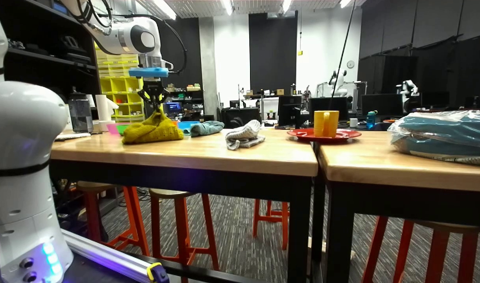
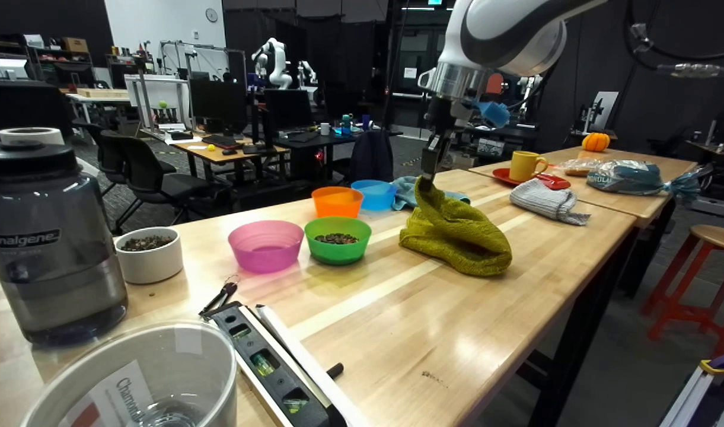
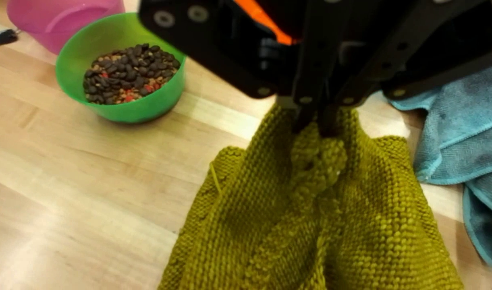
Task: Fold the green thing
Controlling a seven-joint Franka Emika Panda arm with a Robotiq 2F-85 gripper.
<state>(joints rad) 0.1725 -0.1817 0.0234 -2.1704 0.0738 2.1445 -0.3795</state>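
The green thing is a mustard-green knitted cloth lying bunched on the wooden table; it also shows in an exterior view. One part of it is pulled up into a peak, while its lower part rests on the table. My gripper points down at the top of this peak. In the wrist view the gripper comes in from the top, its fingertips close together with a pinch of the cloth between them. The cloth hangs from the fingers in folds. Its underside is hidden.
A green bowl of dark beans, a pink bowl, an orange bowl and a blue bowl stand near the cloth. A teal towel lies close beside it. A grey cloth and red plate lie farther along.
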